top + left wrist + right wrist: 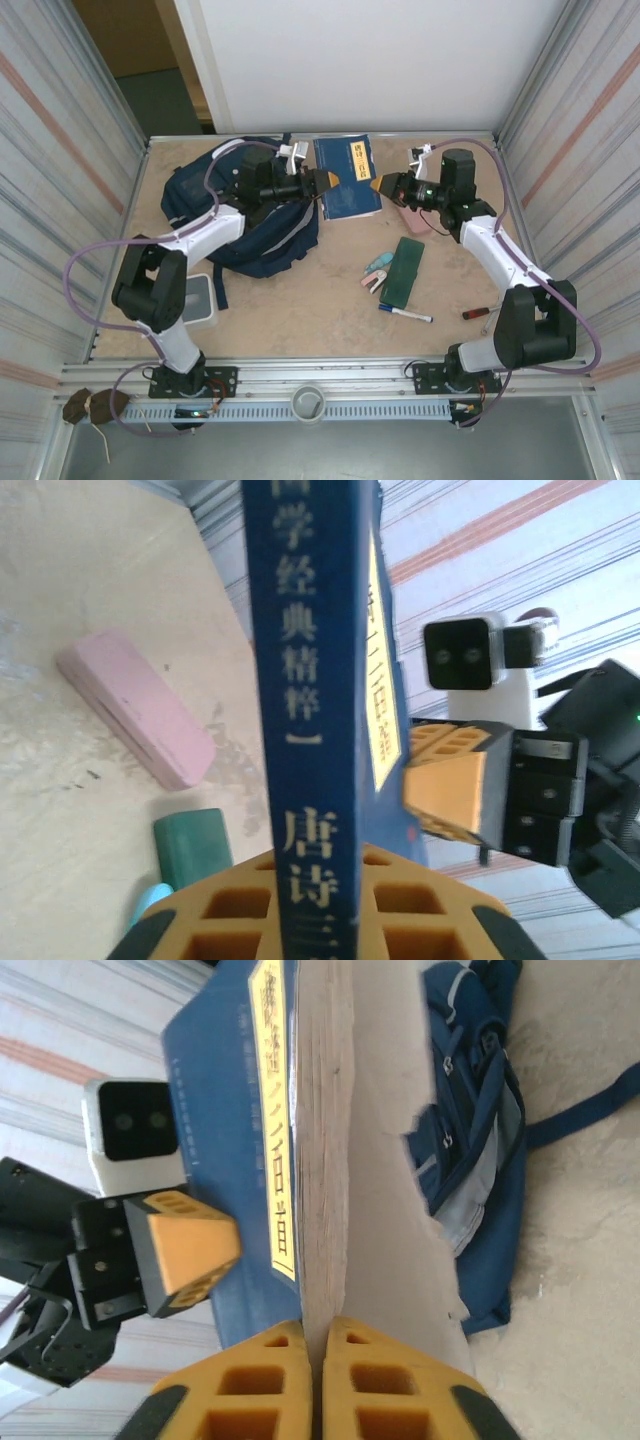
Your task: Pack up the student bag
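1. A white ring [308, 403] sits on the near rail between the 2 arm bases.
2. Just beyond, a white box [203, 300] stands beside the left arm. A marker [406, 314] and a red-handled screwdriver [478, 312] lie near the right arm.
3. Further in lies a green case [405, 268], with small teal and pink items [376, 268] just beside it.
4. The student bag [285, 235], a navy backpack, lies slumped on the left half of the table [300, 300], under the left arm.
5. A pink case [135, 705] lies flat below the right gripper [381, 186].
6. Farthest, a navy book [345, 180] with a yellow label sits between both grippers. The left gripper [322, 183] clamps its spine edge. The right gripper's fingers stand almost together at the page edge, and it cannot be told whether they pinch it.
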